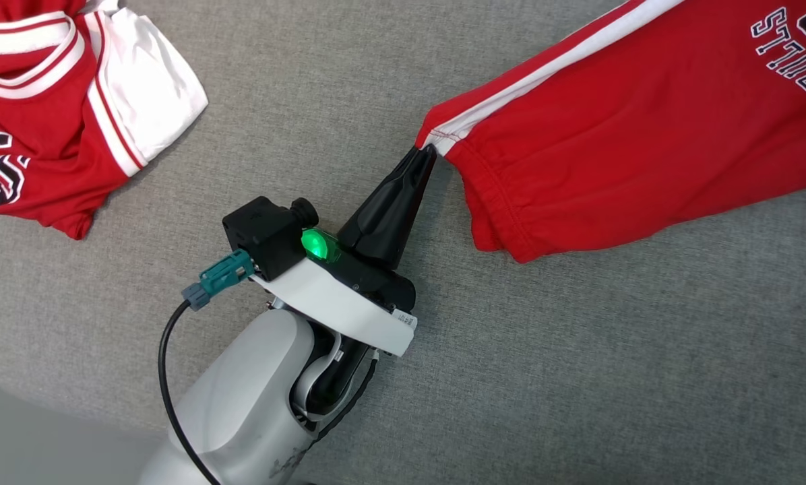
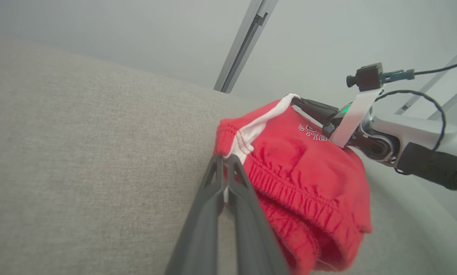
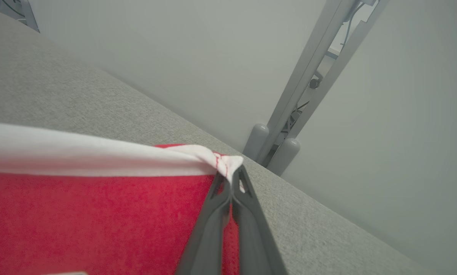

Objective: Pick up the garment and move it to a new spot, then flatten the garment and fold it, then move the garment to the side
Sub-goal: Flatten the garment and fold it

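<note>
The garment (image 1: 645,135) is a pair of red shorts with a white side stripe and dark lettering, stretched across the grey surface in the head view. My left gripper (image 1: 428,153) is shut on the stripe's corner beside the gathered waistband. In the left wrist view, my left gripper (image 2: 224,158) pinches that same corner of the garment (image 2: 308,172), which hangs bunched between both arms. My right gripper (image 2: 294,100) holds the far end of the stripe. In the right wrist view, my right gripper (image 3: 232,173) is shut on the white corner of the garment (image 3: 98,221).
A second red and white jersey (image 1: 52,108) lies crumpled at the upper left of the grey fabric surface (image 1: 511,370). Grey metal frame posts (image 3: 289,114) and a pale wall stand beyond the surface's far edge.
</note>
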Available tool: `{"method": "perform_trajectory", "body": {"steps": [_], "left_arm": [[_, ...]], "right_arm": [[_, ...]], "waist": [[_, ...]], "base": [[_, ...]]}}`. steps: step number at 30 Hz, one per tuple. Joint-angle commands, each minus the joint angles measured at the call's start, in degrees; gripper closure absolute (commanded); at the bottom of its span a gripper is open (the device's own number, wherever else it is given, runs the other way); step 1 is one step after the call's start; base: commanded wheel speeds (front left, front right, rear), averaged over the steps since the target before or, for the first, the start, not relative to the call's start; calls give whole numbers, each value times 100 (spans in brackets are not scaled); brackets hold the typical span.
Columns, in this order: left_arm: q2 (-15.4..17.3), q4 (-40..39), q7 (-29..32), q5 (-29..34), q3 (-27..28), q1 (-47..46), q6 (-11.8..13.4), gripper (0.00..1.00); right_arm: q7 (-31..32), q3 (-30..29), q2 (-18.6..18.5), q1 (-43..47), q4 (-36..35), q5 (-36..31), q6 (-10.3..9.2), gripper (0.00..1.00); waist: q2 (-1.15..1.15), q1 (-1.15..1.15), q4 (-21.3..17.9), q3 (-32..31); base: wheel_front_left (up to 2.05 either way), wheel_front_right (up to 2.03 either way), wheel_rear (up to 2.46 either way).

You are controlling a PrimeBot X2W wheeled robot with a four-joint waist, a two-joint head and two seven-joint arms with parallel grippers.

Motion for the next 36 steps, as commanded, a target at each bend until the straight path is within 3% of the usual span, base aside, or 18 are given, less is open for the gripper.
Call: {"method": "perform_trajectory", "body": {"steps": [1, 3, 4, 6, 7, 8, 9, 14, 26, 32, 36], "left_arm": [[-18, 42, -35, -7, 49, -125, 42, 100], [-57, 76, -38, -8, 69, -126, 65, 100], [-115, 140, -40, 58, 96, -146, 80, 100], [-147, 201, -41, 94, 134, -116, 106, 100], [-156, 237, -44, 129, 162, -96, 118, 67], [-178, 261, -45, 155, 188, -67, 136, 41], [-200, 264, -46, 185, 228, -38, 154, 0], [-242, 219, -44, 416, 524, 198, 284, 0], [-284, -533, -44, 1996, 1780, 1390, 1240, 0], [-331, -800, -45, 2627, 2115, 2034, 1407, 0], [-360, -879, -45, 2964, 2191, 2397, 1481, 0]], "right_arm": [[-1, 111, 7, -83, 104, 48, -1, 100], [-3, 167, 12, -126, 152, 78, -2, 99], [-3, 281, 30, -181, 200, 148, -2, 65], [-3, 319, 51, -191, 231, 217, -1, 30], [-4, 322, 57, -185, 228, 235, -1, 0], [-4, 323, 73, -159, 205, 256, -1, 0], [-4, 294, 81, -142, 161, 246, -1, 0], [-6, -5, 162, 88, -193, 134, -1, 0], [-5, -1762, 674, 1955, -1462, -509, -1, 0], [-5, -2596, 1065, 3009, -1774, -636, -1, 0], [-6, -2976, 1248, 3484, -1638, -370, -1, 0]], "waist": [[0, 0, 73, 56], [0, 0, 83, 57], [0, 0, 83, 46], [0, 0, 52, 4], [0, 0, 27, -27], [0, 0, -4, -65], [0, 0, -42, -105], [0, 0, -285, -373], [0, 0, -779, -1390], [0, 0, -833, -1885], [0, 0, -791, -2102]], "base": [[0, 0, 0], [0, 0, 0], [0, 0, 0], [0, 0, 0], [0, 0, 0], [0, 0, 0], [0, 0, 0], [0, 0, 0], [0, 0, 0], [0, 0, 0], [0, 0, 0]]}}
